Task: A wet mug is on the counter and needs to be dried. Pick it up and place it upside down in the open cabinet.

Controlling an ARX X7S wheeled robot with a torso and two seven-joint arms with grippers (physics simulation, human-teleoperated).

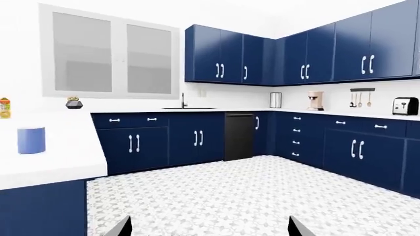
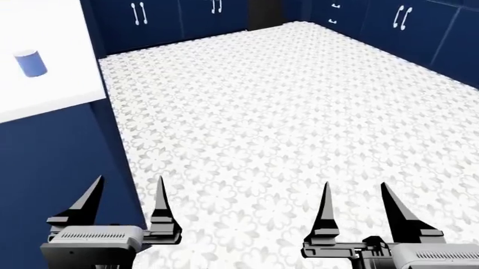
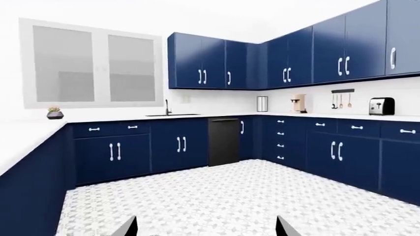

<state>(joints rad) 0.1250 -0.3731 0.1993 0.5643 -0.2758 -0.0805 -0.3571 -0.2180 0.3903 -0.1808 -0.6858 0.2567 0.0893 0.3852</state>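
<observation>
Head view, plain periwinkle-blue mug (image 2: 31, 63), upright, on white counter (image 2: 53, 89)

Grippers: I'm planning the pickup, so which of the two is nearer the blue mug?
The left gripper: it hangs beside the white counter holding the periwinkle-blue cylindrical mug; the right gripper hangs over open floor.

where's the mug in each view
Head view: the mug stands at upper left on the counter, near its corner.
Left wrist view: the mug stands at the left edge on the counter.
Right wrist view: not in it; only a strip of counter shows.
Shared landmark: the floral floor, also seen in both wrist views.
</observation>
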